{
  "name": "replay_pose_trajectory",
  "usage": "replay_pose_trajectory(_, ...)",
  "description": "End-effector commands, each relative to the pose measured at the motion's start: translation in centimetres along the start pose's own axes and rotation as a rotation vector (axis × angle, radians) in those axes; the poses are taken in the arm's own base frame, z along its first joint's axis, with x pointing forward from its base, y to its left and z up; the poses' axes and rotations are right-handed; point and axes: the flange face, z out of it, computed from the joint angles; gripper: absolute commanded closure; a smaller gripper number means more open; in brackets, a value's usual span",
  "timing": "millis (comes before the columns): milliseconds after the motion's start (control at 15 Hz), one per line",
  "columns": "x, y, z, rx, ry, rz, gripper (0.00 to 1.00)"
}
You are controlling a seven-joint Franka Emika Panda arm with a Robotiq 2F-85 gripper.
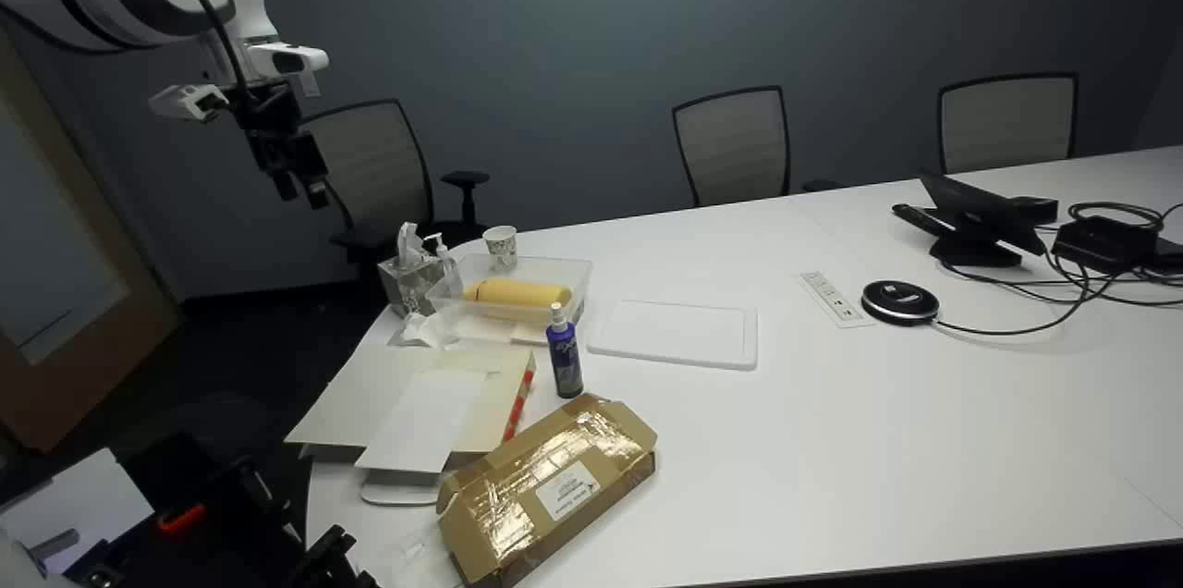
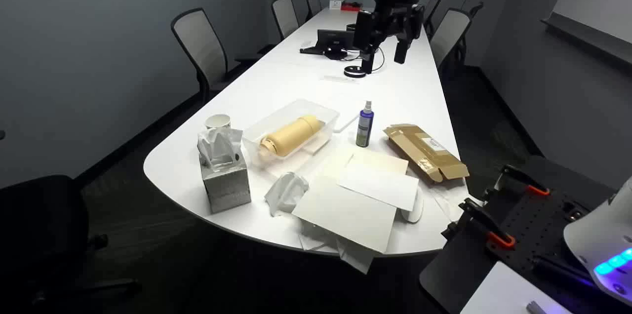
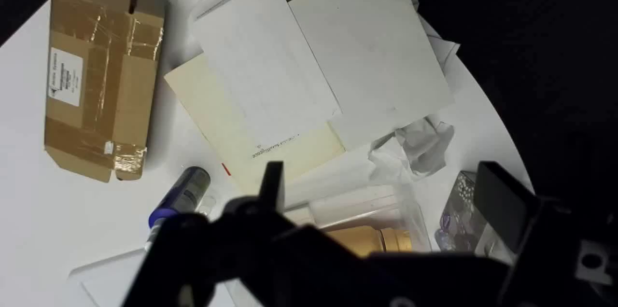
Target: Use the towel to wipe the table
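Note:
The white table (image 1: pixel 878 422) fills much of an exterior view and shows in the other exterior view (image 2: pixel 281 74) and the wrist view (image 3: pixel 29 201). A crumpled whitish sheet, perhaps the towel, lies on it near the rounded end, between papers and tissue box; it shows in both exterior views (image 1: pixel 421 330) (image 2: pixel 288 193) and the wrist view (image 3: pixel 417 145). No other towel is seen. My gripper (image 1: pixel 302 189) hangs well above the table, open and empty, in both exterior views (image 2: pixel 384 59). In the wrist view the fingers (image 3: pixel 384 181) stand wide apart, with the sheet beyond and between them.
A clear bin (image 2: pixel 254 138) holds a yellow bottle (image 2: pixel 294 135). Around it stand a tissue box (image 2: pixel 227 188), a paper cup (image 2: pixel 217 121) and a blue spray bottle (image 2: pixel 365 125). Papers (image 3: pixel 372 51), a cardboard box (image 3: pixel 104 75) and a white tray (image 1: pixel 675 332) also lie there.

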Motion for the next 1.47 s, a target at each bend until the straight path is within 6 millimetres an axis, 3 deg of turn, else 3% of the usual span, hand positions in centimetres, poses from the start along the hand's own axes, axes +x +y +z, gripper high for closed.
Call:
replay_pose_trajectory(0, 0.0, 0.0, 0.0, 0.0, -0.001, 0.0, 0.0)
replay_pose_trajectory(200, 1.1, 0.1, 1.0, 0.005, -0.006, -0.022, 0.0)
replay_pose_trajectory(467, 4.3, 0.0, 4.9, 0.009, 0.035, -0.077, 0.0)
replay_pose_trajectory(867, 9.2, -3.4, 15.0, 0.081, 0.129, -0.154, 0.0)
replay_pose_trajectory(1133, 10.3, -6.6, 22.0, 0.163, 0.09, -0.199, 0.0)
replay_pose_trajectory(1400, 11.1, -8.6, 28.1, 0.133, 0.042, -0.277, 0.0)
